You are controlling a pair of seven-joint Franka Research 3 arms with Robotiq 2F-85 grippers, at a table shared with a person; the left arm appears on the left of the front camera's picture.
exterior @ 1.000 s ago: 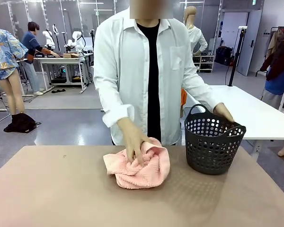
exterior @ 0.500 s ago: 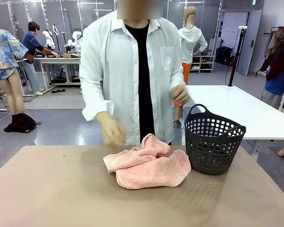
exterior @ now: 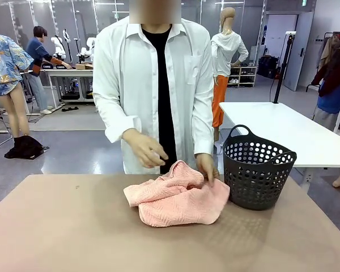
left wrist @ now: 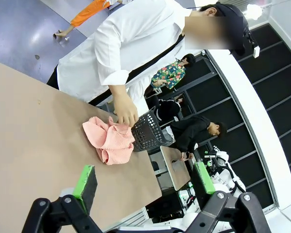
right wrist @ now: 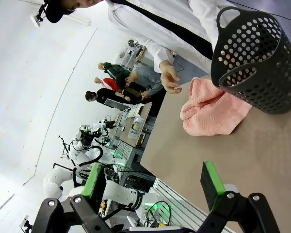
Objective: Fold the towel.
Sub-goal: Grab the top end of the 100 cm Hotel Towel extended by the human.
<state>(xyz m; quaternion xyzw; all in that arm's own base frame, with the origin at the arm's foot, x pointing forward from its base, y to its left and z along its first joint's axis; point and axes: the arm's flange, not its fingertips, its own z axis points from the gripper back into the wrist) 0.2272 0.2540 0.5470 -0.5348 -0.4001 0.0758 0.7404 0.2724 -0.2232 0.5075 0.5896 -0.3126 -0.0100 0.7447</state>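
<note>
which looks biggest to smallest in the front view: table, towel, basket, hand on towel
1. table
2. towel and basket, too alike to rank
3. hand on the towel

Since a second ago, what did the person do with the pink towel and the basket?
The hand that held the basket let go and now rests on the towel beside it. The other hand lifted off the towel and hovers above it. The towel sprawled toward the basket but stays crumpled on the table.

Tan table with crumpled pink towel beside dark perforated basket
</note>
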